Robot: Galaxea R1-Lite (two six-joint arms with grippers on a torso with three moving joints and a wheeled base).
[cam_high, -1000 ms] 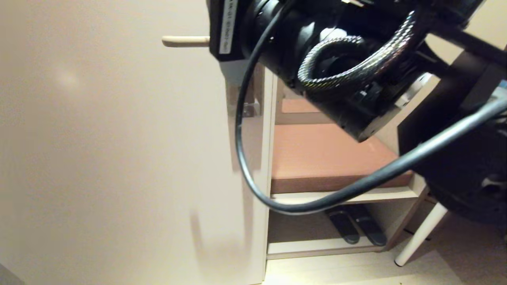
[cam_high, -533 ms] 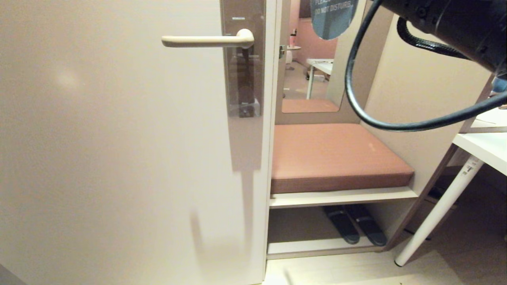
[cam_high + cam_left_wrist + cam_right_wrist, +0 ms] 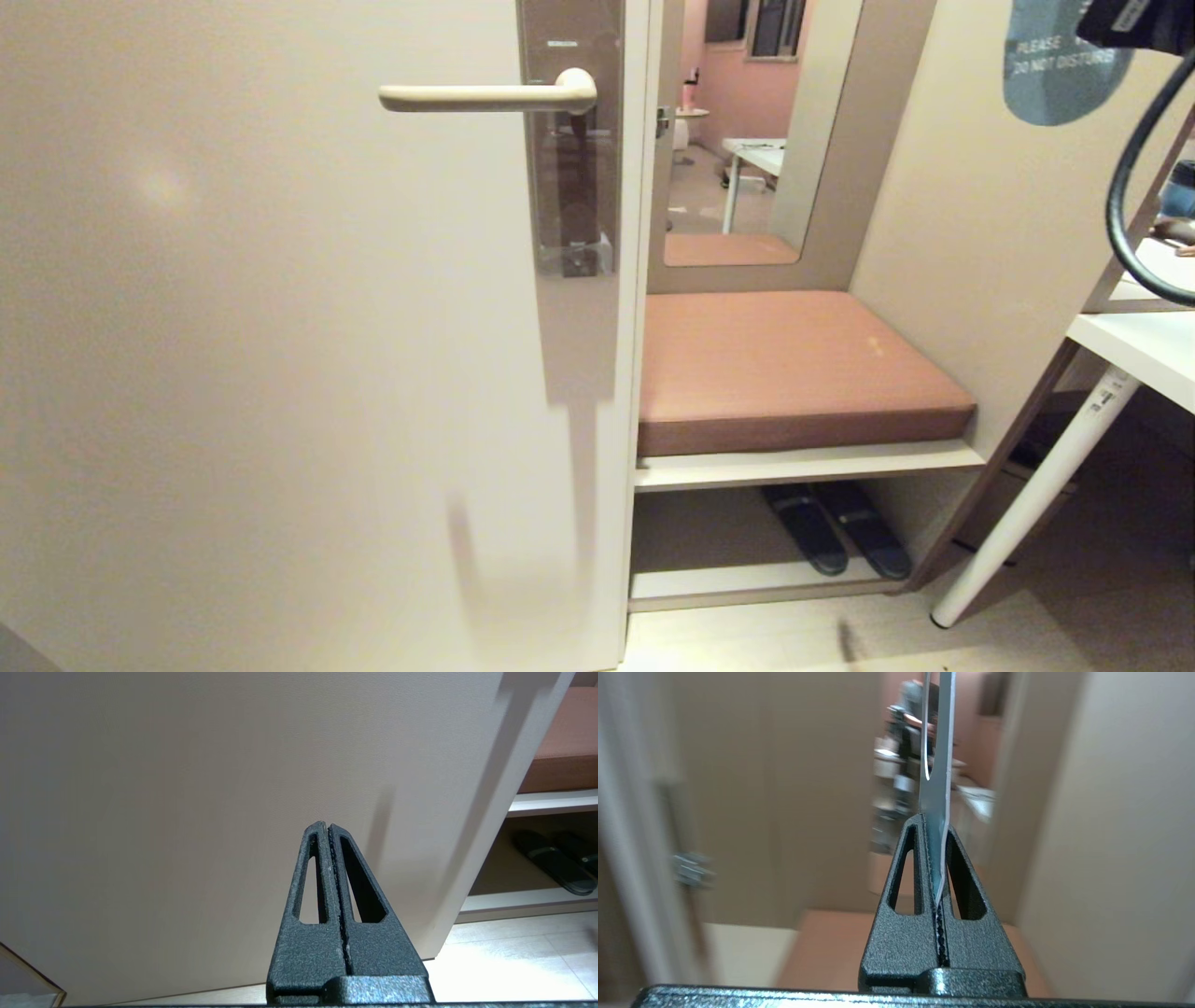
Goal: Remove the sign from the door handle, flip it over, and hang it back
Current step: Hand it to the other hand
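The door handle [image 3: 485,94] is showing smooth, satiny cream; its backplate [image 3: 571,187] is gleaming glossily; the sign [image 3: 1055,70] is looking like matt card; the left gripper [image 3: 328,828] is looking like rough, grainy black plastic.

Right arm [image 3: 1134,23], which a second ago fills upper middle of head view and hides most of door handle [image 3: 485,94], now sits at top right corner, only small part showing. Backplate [image 3: 571,140] and mirror [image 3: 756,131] now uncovered. Sign [image 3: 1060,70], blue-grey face showing, moves from top centre in front of mirror to far upper right. Black cable [image 3: 1125,215] swings right with it.
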